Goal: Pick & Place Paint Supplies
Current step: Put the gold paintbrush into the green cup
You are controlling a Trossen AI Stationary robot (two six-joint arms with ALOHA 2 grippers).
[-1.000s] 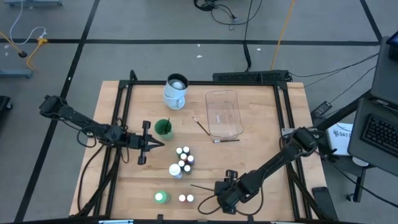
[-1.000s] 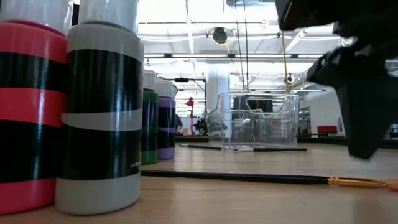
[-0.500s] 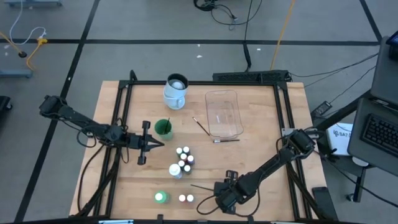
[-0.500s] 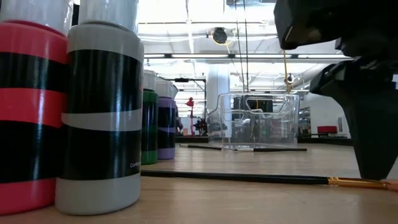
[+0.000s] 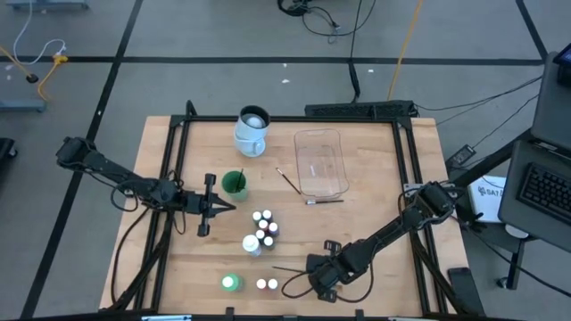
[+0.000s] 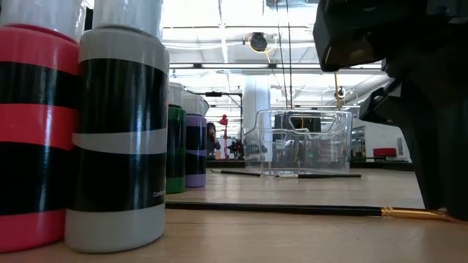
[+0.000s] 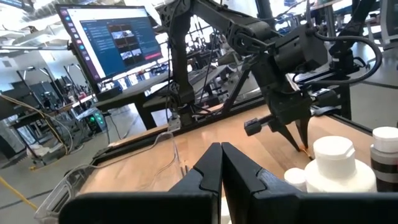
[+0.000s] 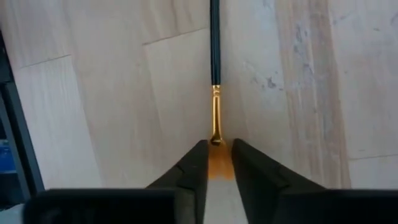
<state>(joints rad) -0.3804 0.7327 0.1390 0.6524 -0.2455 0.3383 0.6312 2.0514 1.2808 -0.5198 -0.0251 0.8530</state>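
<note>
A thin dark-handled brush (image 5: 287,269) with a gold ferrule and an orange tip lies flat on the wooden table near its front edge. My right gripper (image 8: 216,163) points steeply down over the brush's tip end and is closing on it. The handle (image 6: 278,209) stretches away along the table. Small white-capped paint bottles (image 5: 263,227) stand in a cluster mid-table, with a green bottle (image 5: 230,283) and two tiny ones (image 5: 267,284) near the front. My left gripper (image 5: 214,206) hovers shut at the table's left, touching nothing. My right gripper is closing on the brush's orange tip (image 8: 216,167), just past the gold ferrule (image 8: 216,118), between its two fingers. The fingers come from above, slanting down, and lie in line with the brush. The handle still lies on the table.
A clear plastic tray (image 5: 321,162) stands at the far right of centre, with two more brushes (image 5: 287,180) (image 5: 326,201) beside it. A white cup (image 5: 252,129) and a green cup (image 5: 235,184) stand at the far left-centre. In the low view, a red bottle (image 6: 33,131) and a grey one (image 6: 121,139) loom close.
My right gripper has sunk toward the table onto the brush's tip end near the front edge, tipping a little steeper. The brush has stayed lying where it was.
</note>
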